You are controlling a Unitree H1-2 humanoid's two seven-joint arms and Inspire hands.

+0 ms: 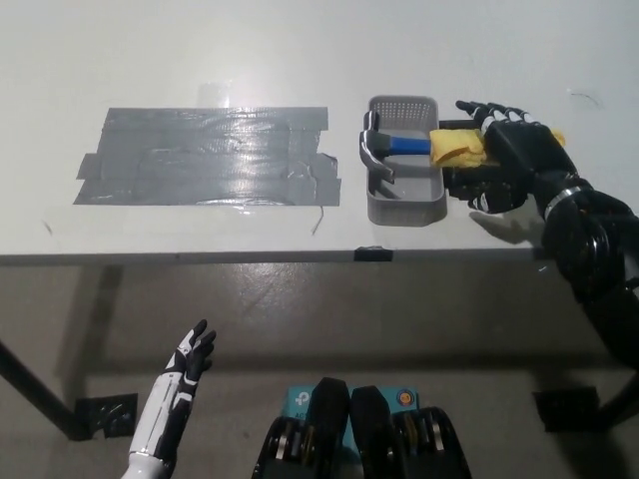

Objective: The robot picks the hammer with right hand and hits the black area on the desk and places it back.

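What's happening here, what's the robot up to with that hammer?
The robot's black right hand is spread open over the yellow-wrapped handle of the hammer, not yet gripping it. The hammer lies across a small grey tray, head over its left rim, handle sticking out toward the right hand. The patch of dark tape on the desk is untouched to the tray's left. The white left hand hangs open below the desk edge.

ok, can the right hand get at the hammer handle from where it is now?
Probably yes. The right hand is open right over the yellow-wrapped handle, which sticks out past the gray tray's right wall with nothing in the way. The hammer head rests over the tray's left rim. The left hand rests below the desk edge.
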